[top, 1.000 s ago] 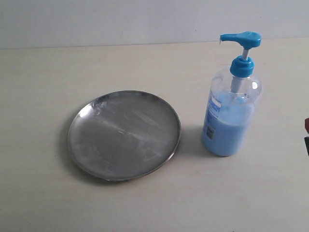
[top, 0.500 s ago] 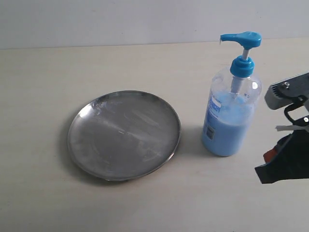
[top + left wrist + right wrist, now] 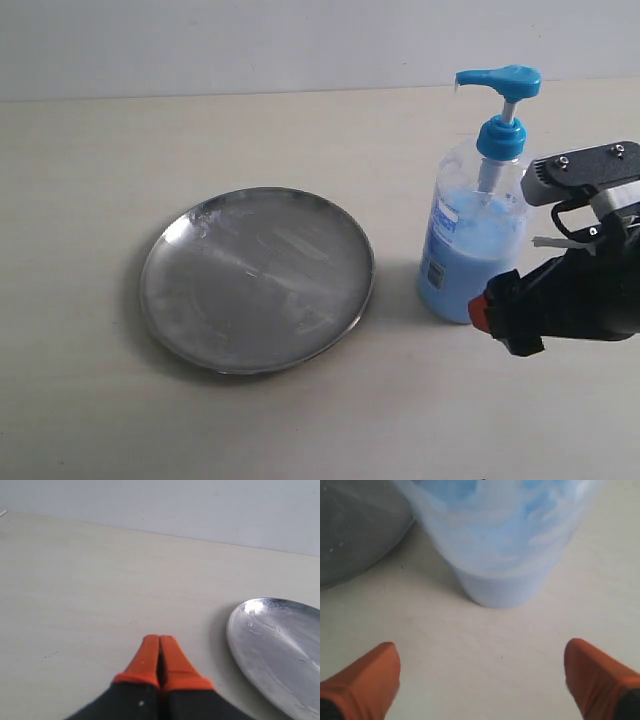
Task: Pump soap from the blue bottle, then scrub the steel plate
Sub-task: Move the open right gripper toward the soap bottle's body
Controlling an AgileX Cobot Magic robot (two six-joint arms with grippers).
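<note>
The blue bottle (image 3: 478, 215) stands upright on the table, right of the steel plate (image 3: 257, 278), its light blue soap (image 3: 470, 265) filling the lower half. My right gripper (image 3: 482, 314) is low beside the bottle's base on its right, open, with the bottle (image 3: 502, 540) just ahead of its orange fingertips (image 3: 375, 672) and nothing between them. My left gripper (image 3: 160, 645) is shut with nothing in it, over bare table, the plate's rim (image 3: 237, 640) a little to one side. The left gripper does not show in the exterior view.
The pale table (image 3: 300, 130) runs back to a plain wall (image 3: 300, 40). The bottle's pump head (image 3: 498, 80) points left, toward the plate side.
My right arm has come in from the right edge, moving left and reaching the bottle's base. Plate and bottle have stayed put.
</note>
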